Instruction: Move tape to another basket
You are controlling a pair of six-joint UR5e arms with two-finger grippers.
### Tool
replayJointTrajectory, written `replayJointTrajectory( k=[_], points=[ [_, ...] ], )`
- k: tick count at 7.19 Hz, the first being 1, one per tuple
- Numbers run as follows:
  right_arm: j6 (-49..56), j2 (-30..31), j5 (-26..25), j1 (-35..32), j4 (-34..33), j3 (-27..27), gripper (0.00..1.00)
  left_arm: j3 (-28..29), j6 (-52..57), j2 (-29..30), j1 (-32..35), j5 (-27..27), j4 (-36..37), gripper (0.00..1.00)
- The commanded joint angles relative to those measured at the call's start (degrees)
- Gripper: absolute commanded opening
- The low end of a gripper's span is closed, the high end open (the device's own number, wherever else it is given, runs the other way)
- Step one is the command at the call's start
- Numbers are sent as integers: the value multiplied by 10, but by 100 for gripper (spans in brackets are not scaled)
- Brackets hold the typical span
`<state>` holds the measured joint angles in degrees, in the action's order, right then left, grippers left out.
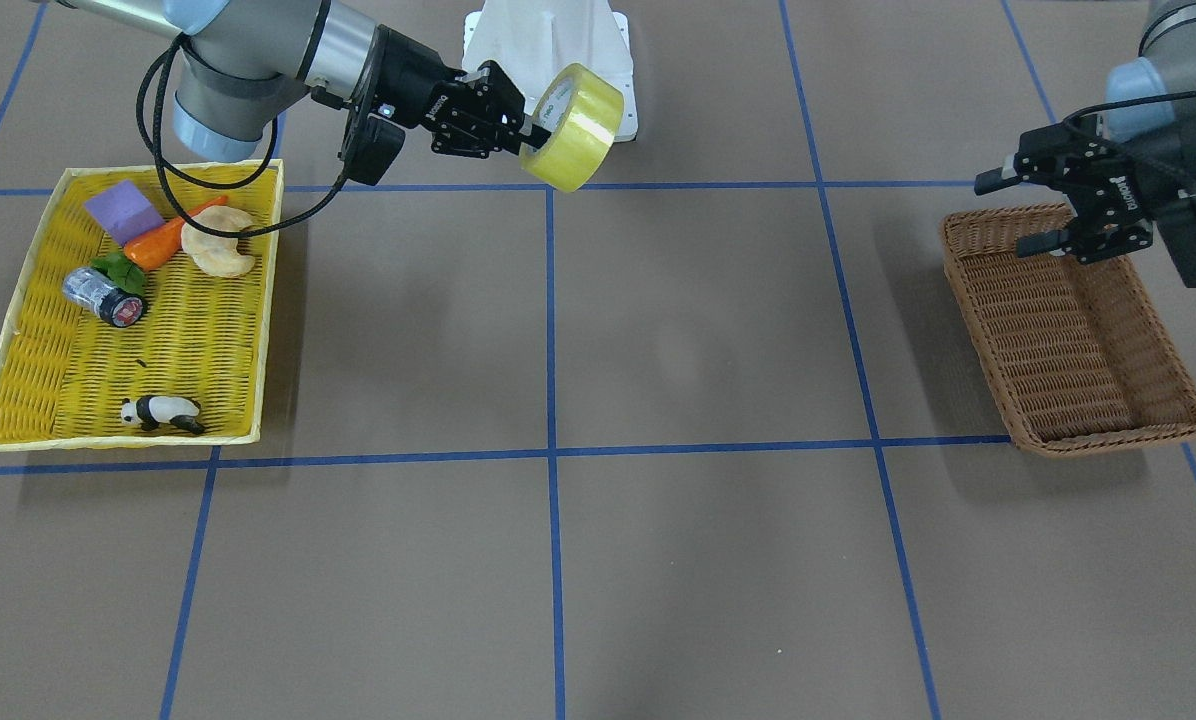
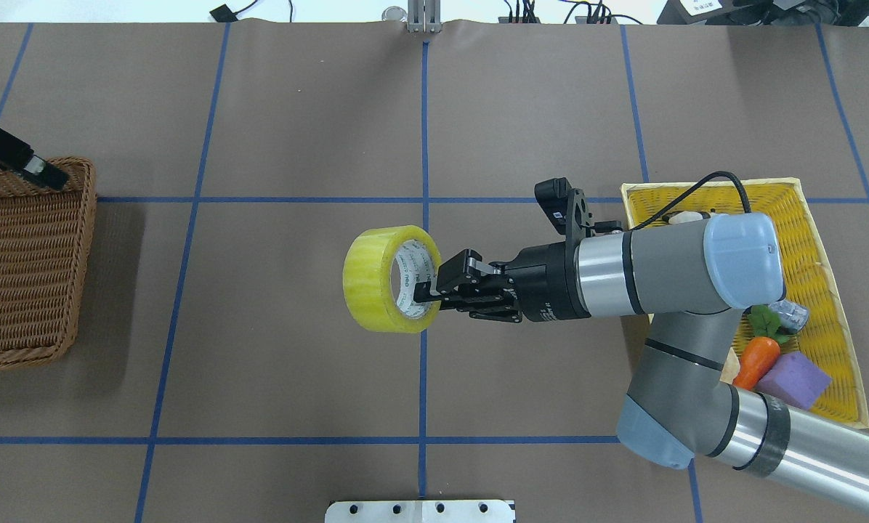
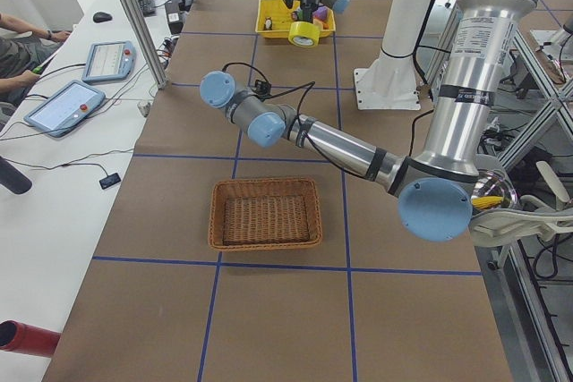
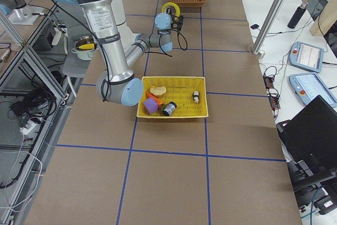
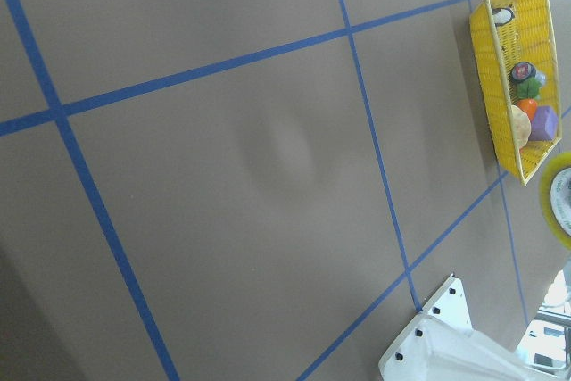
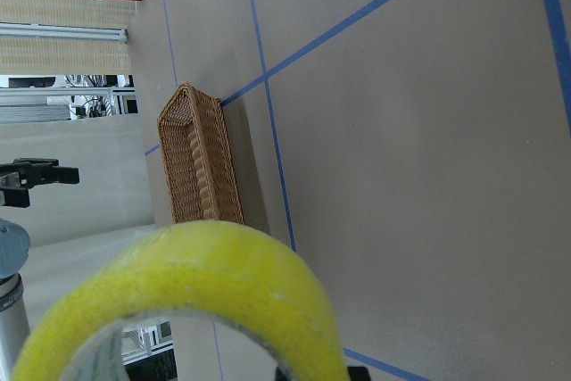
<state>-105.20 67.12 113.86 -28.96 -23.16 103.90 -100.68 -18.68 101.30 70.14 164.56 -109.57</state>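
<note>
While the right hand [image 2: 423, 294] grips the tape [image 2: 375, 282] aloft, the left hand [image 1: 1006, 215] gapes wide over the basket [image 1: 1108, 438] at nine o'clock

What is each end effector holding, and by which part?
The right end effector grips the tape by its wall, with one finger inside the ring. The left end effector is open and holds nothing.
</note>
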Motion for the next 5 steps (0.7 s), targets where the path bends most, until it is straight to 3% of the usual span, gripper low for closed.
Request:
replayJointTrajectory(
  k=[1,4,5],
  points=[
    [0,-1,-4,3,5,0,0,4,-116,-4,-52,-132,-144,98],
    [0,-1,-11,3,6,0,0,85,-399,3,-126,-136,-408,98],
    [0,-1,-11,3,7,0,0,93,-529,29,-138,-136,-463,98]
  ],
)
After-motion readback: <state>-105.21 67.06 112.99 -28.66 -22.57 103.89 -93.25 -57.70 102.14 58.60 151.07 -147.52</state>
